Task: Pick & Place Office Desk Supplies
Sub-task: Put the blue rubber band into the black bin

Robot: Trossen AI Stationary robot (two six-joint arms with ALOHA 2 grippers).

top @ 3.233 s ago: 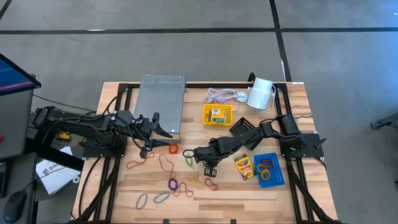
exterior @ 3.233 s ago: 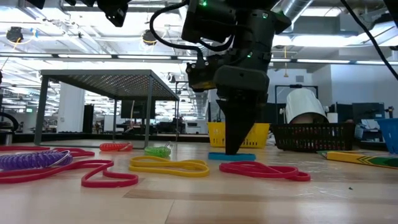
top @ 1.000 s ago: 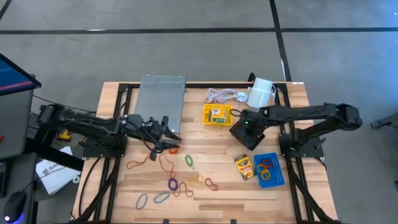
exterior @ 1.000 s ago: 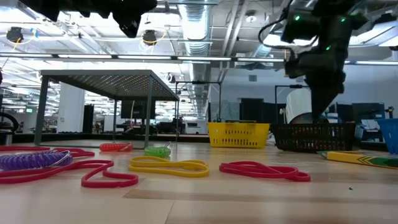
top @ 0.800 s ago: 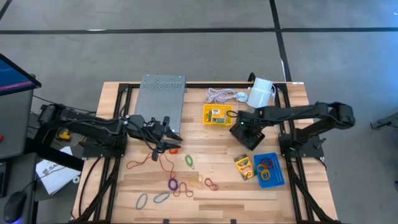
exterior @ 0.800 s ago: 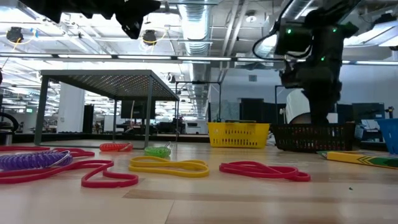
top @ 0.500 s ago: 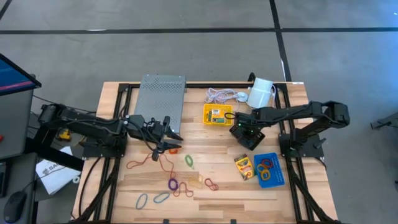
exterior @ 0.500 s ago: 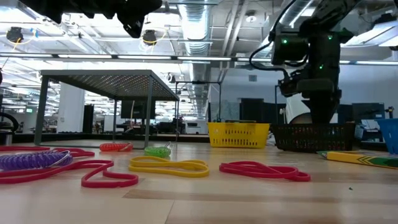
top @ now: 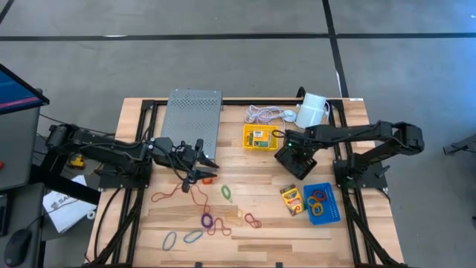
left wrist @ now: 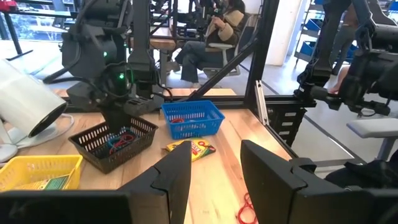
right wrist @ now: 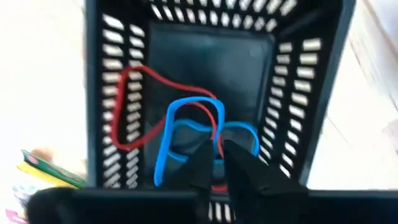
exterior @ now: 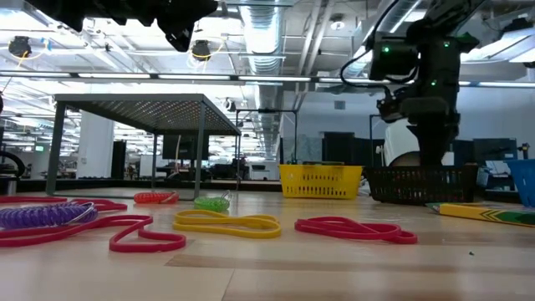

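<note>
My right gripper (right wrist: 217, 163) is down inside the black mesh tray (top: 304, 167), starting to let go of a blue rubber band (right wrist: 171, 140); a red band (right wrist: 127, 106) lies on the tray floor beside it. In the low view the tray wall (exterior: 422, 184) hides its fingertips. My left gripper (left wrist: 214, 180) hangs open above an orange band (top: 207, 179). Several coloured bands (top: 207, 220) lie loose on the near half of the table. The yellow tray (top: 260, 137) holds a crayon box, another crayon box (top: 291, 199) lies flat beside the blue tray (top: 323, 202), which holds bands. My right gripper comes from above, pointing down into the black mesh tray. Its two fingers (right wrist: 202, 165) are starting to part at the middle of the blue band (right wrist: 214, 127). The band's loops spread out below the fingers onto the tray floor, slack.
A grey perforated stand (top: 192, 123) fills the far left of the table. A coiled white cord (top: 260, 114) and a white cylinder (top: 312, 112) sit at the far edge. A person (left wrist: 217, 25) sits beyond the table. Bare wood lies between the trays and the loose bands.
My right gripper has risen a little from among the loose bands and moved across to the black mesh tray, with the blue band carried along. My left arm has moved a little to the right.
</note>
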